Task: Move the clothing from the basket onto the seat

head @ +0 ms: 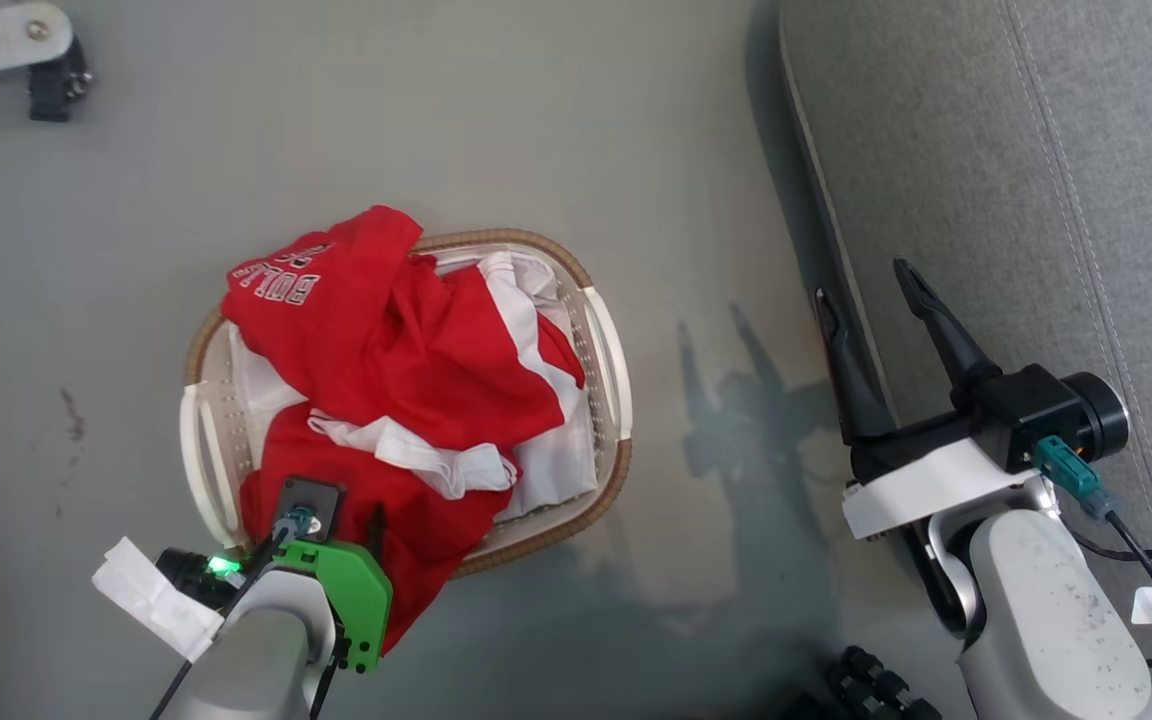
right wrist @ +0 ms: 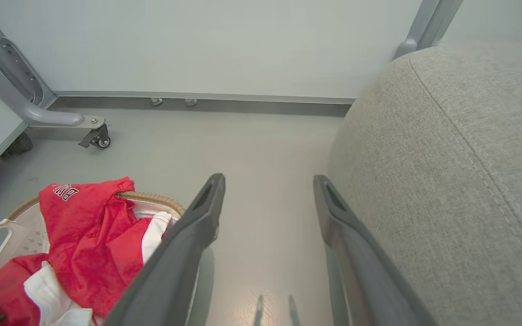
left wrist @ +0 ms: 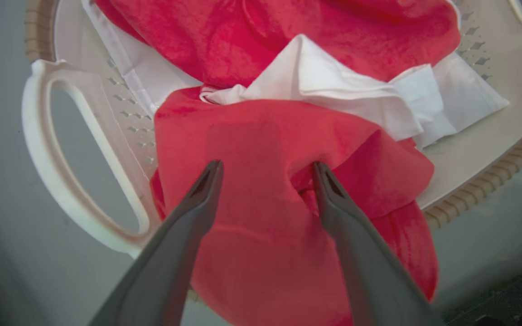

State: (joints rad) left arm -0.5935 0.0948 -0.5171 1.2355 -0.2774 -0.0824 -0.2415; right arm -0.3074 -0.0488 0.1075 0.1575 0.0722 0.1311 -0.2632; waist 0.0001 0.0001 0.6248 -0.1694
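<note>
Clothing (head: pixel 406 370): red garments with white trim, heaped in the basket; one lettered fold lies over the far rim, another hangs over the rim nearest the robot.
Basket (head: pixel 608 350): oval, white with a brown woven rim, standing on the floor (head: pixel 536 120), left of the seat and apart from it.
Left jaws: spread wide above the near rim, fingers (left wrist: pixel 188 217) down at the overhanging red cloth, a bunch of it between the tips, not pinched.
Right jaws: spread wide and empty, fingers (head: pixel 936 325) raised at the seat's rounded edge.
Seat (head: pixel 1036 150): grey upholstered cushion with stitched seams, on the right.
</note>
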